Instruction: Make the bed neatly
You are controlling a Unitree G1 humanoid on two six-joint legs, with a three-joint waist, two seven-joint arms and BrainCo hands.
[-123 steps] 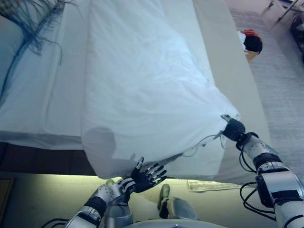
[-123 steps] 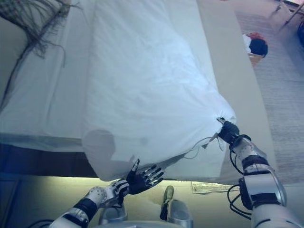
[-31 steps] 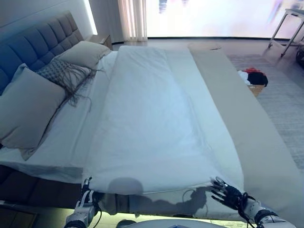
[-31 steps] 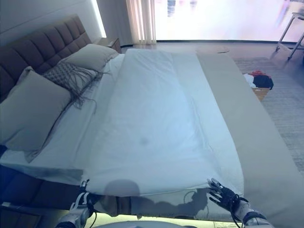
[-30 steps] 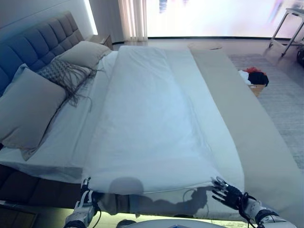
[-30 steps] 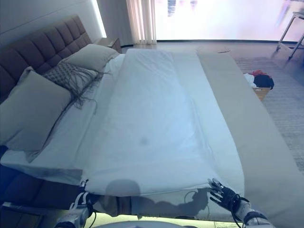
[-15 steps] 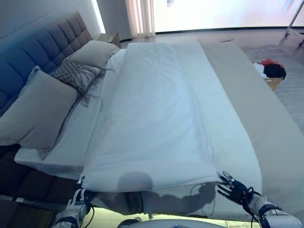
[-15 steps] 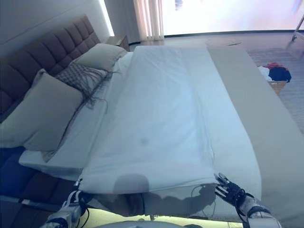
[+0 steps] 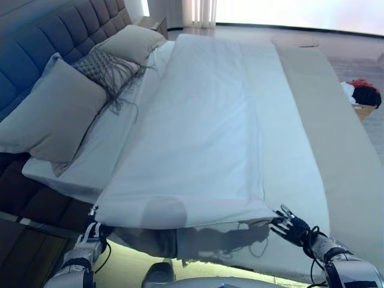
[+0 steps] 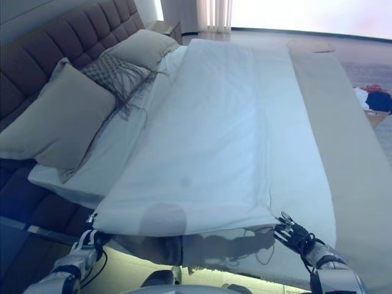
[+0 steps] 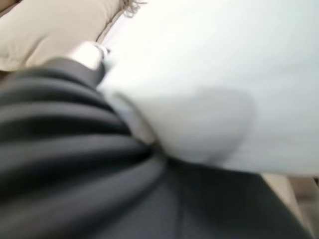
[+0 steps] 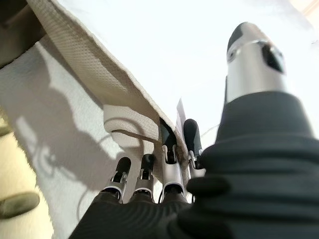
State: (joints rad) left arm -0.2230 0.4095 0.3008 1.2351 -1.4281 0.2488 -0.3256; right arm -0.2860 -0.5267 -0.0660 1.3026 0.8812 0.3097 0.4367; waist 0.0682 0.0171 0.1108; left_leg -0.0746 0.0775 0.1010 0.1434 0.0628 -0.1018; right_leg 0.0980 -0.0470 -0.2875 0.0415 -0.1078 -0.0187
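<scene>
A white duvet (image 9: 198,132) lies across the middle of the bed, its near edge lifted a little off the mattress with shadow under it. My left hand (image 9: 91,233) is at the near left corner; in the left wrist view the duvet (image 11: 214,74) runs right into the hand's dark cover (image 11: 60,149), with the thumb on the cloth. My right hand (image 9: 292,229) is open at the near right corner. In the right wrist view its fingers (image 12: 169,169) are straight at the duvet's hem (image 12: 124,99), the thumb above it.
Large grey pillows (image 9: 57,114), a fringed cushion (image 9: 108,66) and another pillow (image 9: 132,42) rest against the padded headboard (image 9: 36,42) on the left. A beige cover (image 9: 336,132) runs along the bed's right side. A basket of clothes (image 9: 363,96) stands on the floor beyond.
Four seconds ago the duvet hung bunched and my left hand was open and free; now it lies flat with both hands at its near corners. Over the last second mainly the camera shifted.
</scene>
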